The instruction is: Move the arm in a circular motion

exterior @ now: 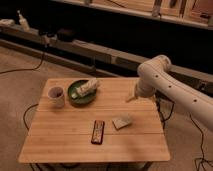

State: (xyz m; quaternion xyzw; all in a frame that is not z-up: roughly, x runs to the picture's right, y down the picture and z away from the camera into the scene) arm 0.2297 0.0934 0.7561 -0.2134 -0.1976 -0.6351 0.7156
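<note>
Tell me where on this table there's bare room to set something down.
Free: the front left corner, between mug and dark bar; also front right, below the pale packet. Crowded: back left, mug beside green plate. The end effector hangs over the back right.

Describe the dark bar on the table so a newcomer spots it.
Start at the wooden table; the gripper of the arm hangs over its far image-right part. Near the front middle lies a dark rectangular bar beside a pale block. It is the only dark item; the mug is white, the plate green.
</note>
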